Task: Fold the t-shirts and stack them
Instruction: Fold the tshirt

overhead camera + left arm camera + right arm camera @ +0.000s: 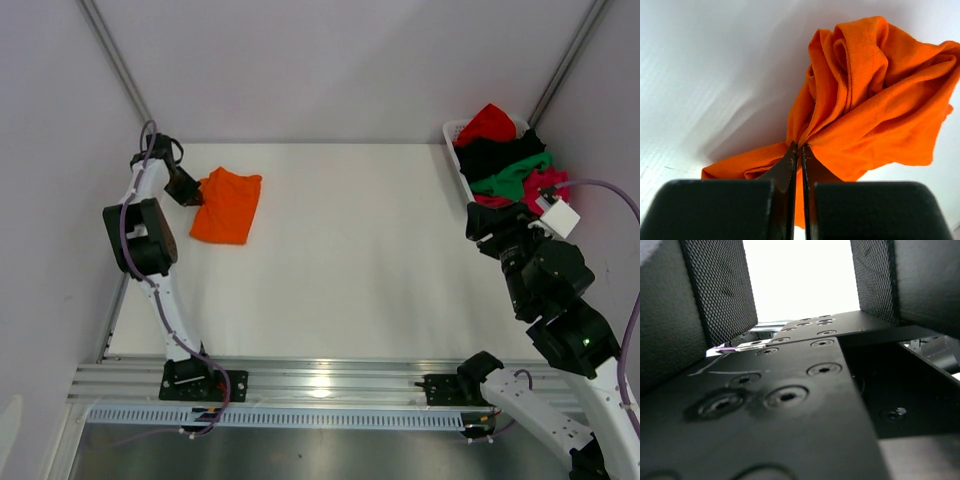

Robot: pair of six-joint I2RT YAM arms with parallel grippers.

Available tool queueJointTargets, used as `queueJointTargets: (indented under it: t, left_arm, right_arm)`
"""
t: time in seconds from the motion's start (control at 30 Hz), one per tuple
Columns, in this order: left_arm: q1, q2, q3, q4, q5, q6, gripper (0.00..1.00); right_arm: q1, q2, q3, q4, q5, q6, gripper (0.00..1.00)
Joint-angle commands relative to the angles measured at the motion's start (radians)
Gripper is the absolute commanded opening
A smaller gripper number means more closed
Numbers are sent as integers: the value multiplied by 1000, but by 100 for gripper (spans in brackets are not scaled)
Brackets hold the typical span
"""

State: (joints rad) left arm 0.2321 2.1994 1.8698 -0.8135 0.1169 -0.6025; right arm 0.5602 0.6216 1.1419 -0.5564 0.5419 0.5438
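White table (350,260), enclosed by pale walls; aluminium rail along the near edge, with both arm bases bolted to it.

Near right: the right gripper (490,225) is held above the table, just near of the basket. On its wrist view the jaws are seen standing wide apart with nothing between the pads; only black bolted plate is seen below them.

Far left: the left gripper (183,188) is seen low at the table. On its wrist view the jaws are closed tight, with a pinch of the orange t-shirt (228,205) caught at the tips. The cloth is bunched and rolled just beyond the pinch.

Key relation: the orange t-shirt lies to the right of the left jaws and trails toward the near side. It is held by its far-left corner. Its long axis runs roughly far to near, slightly slanted. The shirt appears loosely folded, not flat.

Far right: white basket (455,135) in the corner, holding the red t-shirt (488,122), black t-shirt (500,152), green t-shirt (515,178) and pink t-shirt (545,185), heaped and unfolded.

Judgement: the left arm is by far the nearer to the orange piece; the right arm is better placed for the basket. Four shirts are judged left to do.
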Motion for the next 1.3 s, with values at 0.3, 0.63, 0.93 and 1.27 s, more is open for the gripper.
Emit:
queueJointTargets:
  t: [0.3,0.63,0.93,1.27]
  left_arm:
    - [116,52,72,7,66,-34,3]
    - [154,85,117,20,124,-55,4]
    - [167,80,120,57,185,-51,4]
    - [147,-61,-21,139,205,-36,32]
  right_arm:
    - [-2,49,124,-17,18,-44,57]
    - [-3,59,156,-31,4,-39,57]
    - [-2,59,142,-39,-8,-28,57]
    - [-3,21,87,-40,0,-33,57]
